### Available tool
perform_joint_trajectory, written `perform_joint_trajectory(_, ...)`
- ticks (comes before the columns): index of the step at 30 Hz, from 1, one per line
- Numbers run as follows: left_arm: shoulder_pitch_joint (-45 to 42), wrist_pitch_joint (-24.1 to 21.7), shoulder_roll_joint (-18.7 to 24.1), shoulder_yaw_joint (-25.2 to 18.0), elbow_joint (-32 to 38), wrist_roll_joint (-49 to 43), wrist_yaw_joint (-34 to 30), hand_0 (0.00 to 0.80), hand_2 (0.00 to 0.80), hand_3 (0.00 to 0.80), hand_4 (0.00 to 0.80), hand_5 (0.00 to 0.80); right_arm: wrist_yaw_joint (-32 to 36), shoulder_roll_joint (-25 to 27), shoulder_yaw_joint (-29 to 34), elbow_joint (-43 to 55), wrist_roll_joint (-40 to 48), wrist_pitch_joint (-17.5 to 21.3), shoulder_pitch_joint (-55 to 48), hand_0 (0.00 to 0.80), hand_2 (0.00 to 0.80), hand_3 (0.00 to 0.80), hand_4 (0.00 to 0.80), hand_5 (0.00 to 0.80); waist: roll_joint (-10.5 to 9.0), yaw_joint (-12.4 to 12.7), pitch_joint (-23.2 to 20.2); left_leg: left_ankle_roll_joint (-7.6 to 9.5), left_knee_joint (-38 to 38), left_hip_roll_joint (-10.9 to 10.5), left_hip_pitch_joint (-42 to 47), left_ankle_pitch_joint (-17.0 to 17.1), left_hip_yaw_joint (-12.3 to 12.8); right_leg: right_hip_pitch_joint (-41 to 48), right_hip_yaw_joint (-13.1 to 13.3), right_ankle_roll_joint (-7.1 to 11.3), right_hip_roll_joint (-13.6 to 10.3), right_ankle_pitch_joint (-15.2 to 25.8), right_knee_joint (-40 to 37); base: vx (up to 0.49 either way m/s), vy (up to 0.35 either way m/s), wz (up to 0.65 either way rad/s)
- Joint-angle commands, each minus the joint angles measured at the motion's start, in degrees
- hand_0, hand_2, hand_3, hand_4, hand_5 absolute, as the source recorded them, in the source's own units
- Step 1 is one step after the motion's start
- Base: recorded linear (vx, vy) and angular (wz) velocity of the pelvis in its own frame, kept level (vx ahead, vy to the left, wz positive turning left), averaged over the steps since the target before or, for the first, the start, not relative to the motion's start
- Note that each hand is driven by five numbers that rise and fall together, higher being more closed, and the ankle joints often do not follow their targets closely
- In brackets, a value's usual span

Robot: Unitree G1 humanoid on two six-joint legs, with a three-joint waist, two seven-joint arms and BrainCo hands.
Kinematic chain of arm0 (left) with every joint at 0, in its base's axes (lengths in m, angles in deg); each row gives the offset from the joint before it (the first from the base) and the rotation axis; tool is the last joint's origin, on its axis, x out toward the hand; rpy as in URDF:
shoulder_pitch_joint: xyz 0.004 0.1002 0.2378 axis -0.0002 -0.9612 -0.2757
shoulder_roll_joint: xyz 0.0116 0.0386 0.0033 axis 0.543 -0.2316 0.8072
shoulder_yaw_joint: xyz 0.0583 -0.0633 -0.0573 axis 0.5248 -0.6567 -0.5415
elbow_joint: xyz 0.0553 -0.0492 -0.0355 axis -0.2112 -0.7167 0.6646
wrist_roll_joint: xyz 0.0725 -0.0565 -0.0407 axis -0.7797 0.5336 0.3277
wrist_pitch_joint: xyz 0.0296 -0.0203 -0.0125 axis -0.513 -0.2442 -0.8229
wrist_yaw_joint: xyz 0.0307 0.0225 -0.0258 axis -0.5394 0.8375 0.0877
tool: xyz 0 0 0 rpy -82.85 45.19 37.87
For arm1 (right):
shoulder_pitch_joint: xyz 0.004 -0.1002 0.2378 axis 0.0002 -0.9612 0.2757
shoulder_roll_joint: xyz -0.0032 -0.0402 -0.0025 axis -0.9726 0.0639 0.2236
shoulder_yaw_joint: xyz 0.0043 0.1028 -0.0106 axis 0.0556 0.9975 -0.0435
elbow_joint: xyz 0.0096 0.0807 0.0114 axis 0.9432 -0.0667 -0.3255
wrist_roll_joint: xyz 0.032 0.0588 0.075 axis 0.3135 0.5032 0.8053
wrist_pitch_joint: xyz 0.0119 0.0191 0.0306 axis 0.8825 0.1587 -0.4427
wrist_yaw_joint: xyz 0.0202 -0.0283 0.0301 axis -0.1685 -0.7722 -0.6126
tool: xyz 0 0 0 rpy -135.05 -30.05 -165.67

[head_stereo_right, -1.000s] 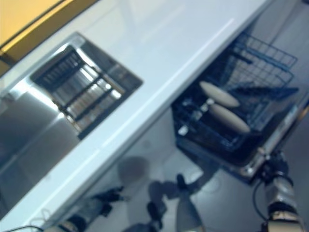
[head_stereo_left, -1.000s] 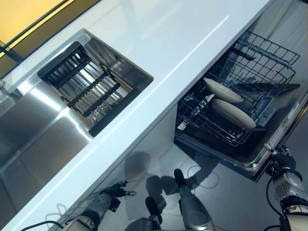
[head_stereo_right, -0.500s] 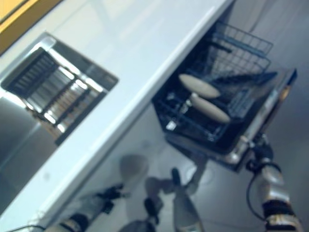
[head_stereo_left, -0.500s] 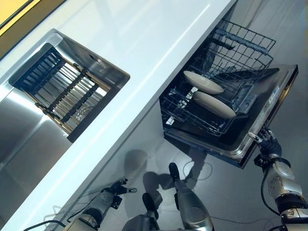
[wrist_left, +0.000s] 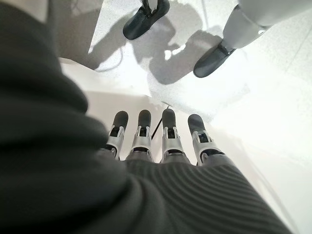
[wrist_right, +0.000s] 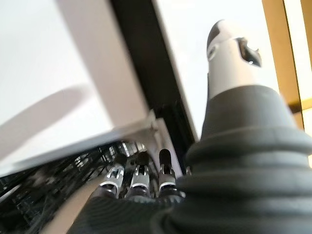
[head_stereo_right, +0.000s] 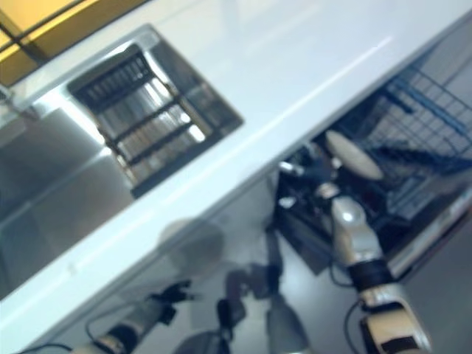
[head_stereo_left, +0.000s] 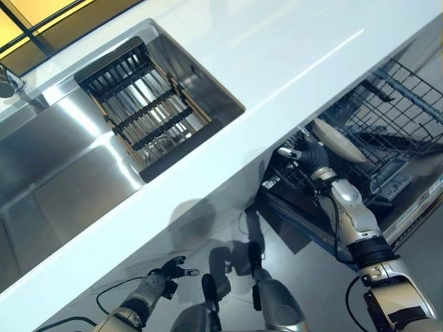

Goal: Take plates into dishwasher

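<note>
A cream plate (head_stereo_left: 338,140) stands on edge in the pulled-out lower wire rack (head_stereo_left: 405,114) of the open dishwasher, under the white counter's edge. Only this one plate shows; my right forearm covers the rack's near part. My right hand (head_stereo_left: 309,154) is up at the rack's front left corner, just beside the plate, fingers straight and holding nothing. In the right wrist view the fingers (wrist_right: 139,176) point at dark rack wires (wrist_right: 44,192). Down by the floor, my left hand (head_stereo_left: 166,268) hangs open and empty, its fingers (wrist_left: 165,139) stretched out.
The white counter (head_stereo_left: 277,55) runs diagonally above the dishwasher. A steel sink (head_stereo_left: 55,166) at the left holds a dark slatted rack (head_stereo_left: 149,114), with a tap (head_stereo_left: 7,81) at its far edge. The dishwasher door (head_stereo_left: 415,211) lies open at the right.
The camera has swung, so the whole scene has shifted. My right arm has risen from the door's outer corner to the rack's front corner by the plates. The left hand stays low.
</note>
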Motion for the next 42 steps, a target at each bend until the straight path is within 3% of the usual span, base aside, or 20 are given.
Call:
perform_joint_trajectory(1, 1.29, -0.04, 2.17, 0.93, -2.24, -0.07, 0.89, 0.0, 0.0, 0.0, 0.0, 0.0, 1.63, -3.0, -0.75, 2.47, -0.81, 0.91, 3.55, 0.0, 0.0, 0.0, 0.0, 0.0, -3.99, 1.27, -4.37, 3.76, 1.18, -3.03, -3.13, 0.42, 1.97, 3.01, 2.81, 3.66, 0.47, -5.41, 2.08, 0.055, -0.01, 0.02)
perform_joint_trajectory(6, 0.82, -0.05, 2.09, 0.81, -2.65, -0.07, 1.1, 0.0, 0.0, 0.0, 0.0, 0.0, -0.72, -2.98, -0.6, 1.66, -1.13, 1.18, 3.74, 0.0, 0.0, 0.0, 0.0, 0.0, -4.53, 1.69, -4.8, 3.82, 1.22, -2.86, -2.67, 0.27, 1.57, 3.67, 2.76, 3.54, 0.53, -5.56, 2.0, 0.041, -0.008, 0.01)
perform_joint_trajectory(10, -0.57, -0.82, 1.97, 0.17, -2.97, -0.26, 1.5, 0.0, 0.0, 0.0, 0.0, 0.0, -7.54, -1.81, 1.24, 0.97, -7.18, 2.3, 2.57, 0.0, 0.0, 0.0, 0.0, 0.0, -4.85, 1.44, -5.16, 3.8, 1.04, -2.61, -2.19, 0.2, 1.66, 4.1, 2.93, 3.59, 0.63, -5.55, 1.84, 0.03, 0.007, 0.01)
perform_joint_trajectory(16, -2.23, -1.77, 2.21, -1.96, -3.37, -0.14, 1.8, 0.0, 0.0, 0.0, 0.0, 0.0, -10.74, 0.84, 3.87, 8.27, -12.48, 1.34, -2.82, 0.0, 0.0, 0.0, 0.0, 0.0, -5.39, -0.2, -5.17, 3.97, 0.66, -2.39, -1.56, 0.29, 2.5, 4.06, 4.1, 3.69, 1.05, -5.5, 2.15, 0.016, 0.015, 0.0)
perform_joint_trajectory(20, -3.55, -2.81, 2.31, -3.72, -4.01, -0.45, 2.2, 0.0, 0.0, 0.0, 0.0, 0.0, -12.21, 4.85, 6.38, 12.7, -21.96, 0.55, -9.36, 0.0, 0.0, 0.0, 0.0, 0.0, -5.86, -1.7, -5.09, 4.22, 0.63, -2.26, -1.19, 0.0, 3.31, 3.82, 4.97, 3.97, 1.18, -5.46, 2.34, 0.006, 0.029, -0.06)
perform_joint_trajectory(25, -4.62, -3.45, 2.22, -4.89, -3.84, -0.87, 2.59, 0.0, 0.0, 0.0, 0.0, 0.0, -13.24, 8.93, 9.11, 13.58, -26.07, -1.74, -13.95, 0.0, 0.0, 0.0, 0.0, 0.0, -6.25, -2.66, -5.34, 4.34, 0.44, -2.13, -0.55, -0.32, 4.17, 4.17, 5.59, 4.12, 1.37, -5.5, 2.21, 0.008, 0.029, -0.1)
perform_joint_trajectory(31, -5.59, -4.11, 2.03, -5.96, -4.38, -1.25, 2.9, 0.0, 0.0, 0.0, 0.0, 0.0, -16.06, 9.79, 13.56, 14.57, -23.03, -1.56, -19.12, 0.0, 0.0, 0.0, 0.0, 0.0, -6.58, -3.84, -5.68, 4.58, 0.23, -1.96, 0.15, -0.76, 5.27, 4.48, 6.32, 4.24, 1.55, -5.79, 2.39, 0.01, 0.024, -0.11)
perform_joint_trajectory(34, -6.18, -4.33, 2.11, -6.67, -4.66, -1.63, 2.9, 0.0, 0.0, 0.0, 0.0, 0.0, -19.68, 7.19, 17.21, 12.84, -18.67, 0.52, -22.11, 0.0, 0.0, 0.0, 0.0, 0.0, -6.55, -4.62, -5.82, 4.78, 0.28, -1.93, 0.39, -1.09, 6.03, 4.3, 6.86, 4.43, 1.59, -5.95, 2.75, 0.005, 0.021, -0.08)
perform_joint_trajectory(37, -6.28, -4.27, 2.27, -6.4, -4.7, -1.37, 2.82, 0.0, 0.0, 0.0, 0.0, 0.0, -22.03, 4.79, 19.35, 7.17, -14.25, 1.37, -22.9, 0.0, 0.0, 0.0, 0.0, 0.0, -6.36, -4.94, -5.84, 4.91, 0.4, -2.03, 0.62, -1.43, 6.41, 4.25, 7.12, 4.59, 1.52, -6.08, 2.96, 0.009, 0.02, -0.04)
perform_joint_trajectory(42, -5.97, -3.84, 2.91, -4.44, -4.27, -0.35, 2.52, 0.0, 0.0, 0.0, 0.0, 0.0, -22.28, 4.18, 21.88, -10.44, -6.17, 2.03, -21.94, 0.0, 0.0, 0.0, 0.0, 0.0, -5.67, -4.27, -5.95, 5.01, 0.97, -2.25, 0.92, -2.03, 6.53, 4.68, 7.04, 4.69, 1.18, -6.17, 3.08, 0.031, -0.004, -0.05)
